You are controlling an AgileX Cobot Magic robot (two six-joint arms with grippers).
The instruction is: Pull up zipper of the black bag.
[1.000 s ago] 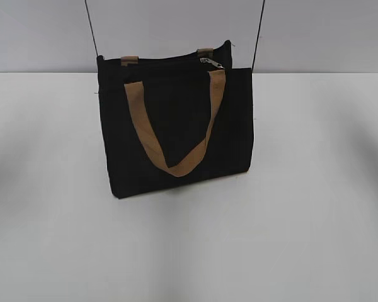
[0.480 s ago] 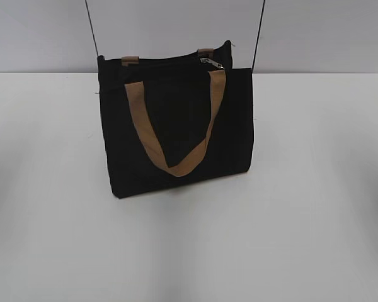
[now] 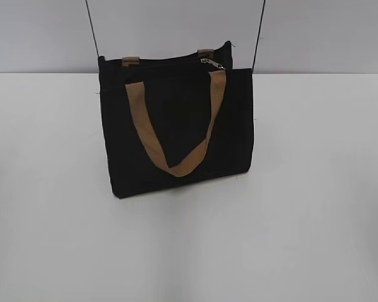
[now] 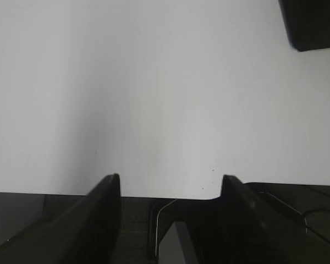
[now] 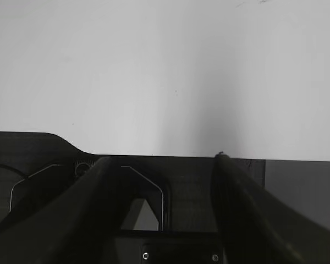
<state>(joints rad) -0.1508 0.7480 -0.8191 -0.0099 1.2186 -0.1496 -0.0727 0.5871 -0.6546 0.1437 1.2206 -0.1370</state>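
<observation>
White table [image 3: 315, 220], black bag [image 3: 176, 126] upright, broadside.

One black bag [image 3: 176, 126] on the tabletop [image 3: 315, 220].
On it: one zipper [image 3: 170, 61], two tan handles [image 3: 176, 126], two thin cords [image 3: 91, 28].

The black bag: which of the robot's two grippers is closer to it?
Left. The black bag shows at the corner of the left gripper view; the right gripper sees only bare table.

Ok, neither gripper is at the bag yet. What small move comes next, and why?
Probably bring the right gripper toward the silver zipper pull near the right end of the black bag. Both grippers are open over bare table, and the left gripper sees only a bag corner.
</observation>
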